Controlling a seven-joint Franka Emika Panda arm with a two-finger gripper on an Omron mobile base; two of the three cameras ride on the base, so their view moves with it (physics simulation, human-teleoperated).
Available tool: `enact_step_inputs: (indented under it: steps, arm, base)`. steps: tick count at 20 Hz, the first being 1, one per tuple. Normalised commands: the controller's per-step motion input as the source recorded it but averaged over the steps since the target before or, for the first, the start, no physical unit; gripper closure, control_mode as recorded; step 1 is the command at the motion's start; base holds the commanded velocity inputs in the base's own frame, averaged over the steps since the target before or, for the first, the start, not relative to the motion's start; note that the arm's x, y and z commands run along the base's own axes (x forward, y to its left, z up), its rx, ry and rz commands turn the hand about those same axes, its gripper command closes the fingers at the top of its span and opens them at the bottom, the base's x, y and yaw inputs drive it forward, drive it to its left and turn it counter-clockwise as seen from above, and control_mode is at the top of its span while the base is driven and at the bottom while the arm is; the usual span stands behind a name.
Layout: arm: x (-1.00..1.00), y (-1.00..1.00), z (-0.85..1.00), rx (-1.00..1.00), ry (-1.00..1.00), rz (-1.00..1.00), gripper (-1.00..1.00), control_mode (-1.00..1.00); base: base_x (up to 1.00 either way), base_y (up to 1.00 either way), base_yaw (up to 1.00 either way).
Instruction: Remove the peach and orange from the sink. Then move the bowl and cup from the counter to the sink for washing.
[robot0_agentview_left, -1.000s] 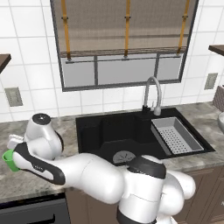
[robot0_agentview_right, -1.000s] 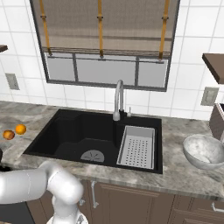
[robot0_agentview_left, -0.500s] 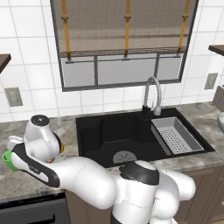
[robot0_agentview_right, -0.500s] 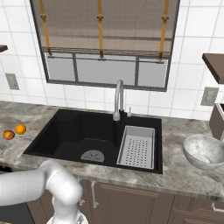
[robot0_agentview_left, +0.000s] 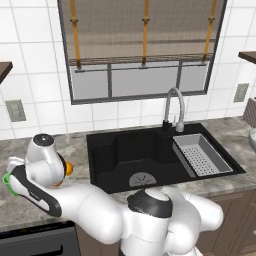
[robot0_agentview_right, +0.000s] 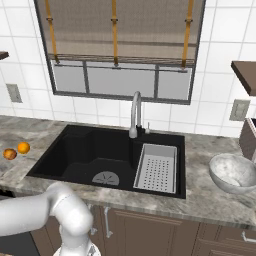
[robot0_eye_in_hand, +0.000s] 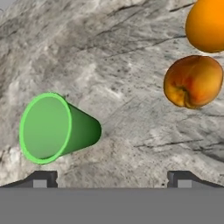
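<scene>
The peach (robot0_eye_in_hand: 193, 81) and the orange (robot0_eye_in_hand: 206, 24) are lying side by side on the tabletop (robot0_eye_in_hand: 113, 52) to the left of the sink (robot0_agentview_right: 107, 155), out of the basin, so the first half of the task is judged complete. The cup (robot0_eye_in_hand: 54, 127) is standing upright on the same tabletop, near the fruit but apart from it, its open mouth facing the hand camera because the hand is looking down on it from above. The claw (robot0_eye_in_hand: 111, 177) is hovering over this area with its jaws spread wide and empty, its two dark tips framing a gap beside the cup; this spread is judged to suit a descent around the cup's tapered wall. The bowl (robot0_agentview_right: 232, 172) is resting on the tabletop right of the sink, well apart from the arm, awaiting its turn.
</scene>
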Motion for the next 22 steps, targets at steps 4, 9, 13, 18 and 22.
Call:
enact_step_inputs:
  steps: [4, 9, 13, 18, 22]
  arm:
    - [0.12, 0.09, -0.12, 0.0, 0.01, 0.0, -1.0, -1.0]
    - [0.1, 0.11, -0.13, 0.0, 0.03, 0.0, -1.0, -1.0]
    - [0.09, 0.11, -0.11, 0.0, 0.02, 0.0, -1.0, -1.0]
    - [0.07, 0.13, -0.1, 0.0, 0.0, 0.0, -1.0, -1.0]
    - [0.06, 0.13, -0.1, 0.0, 0.0, 0.0, -1.0, -1.0]
  base:
    - [0.0, 0.0, 0.0]
    - [0.0, 0.0, 0.0]
    - [0.0, 0.0, 0.0]
    - [0.0, 0.0, 0.0]
    - [0.0, 0.0, 0.0]
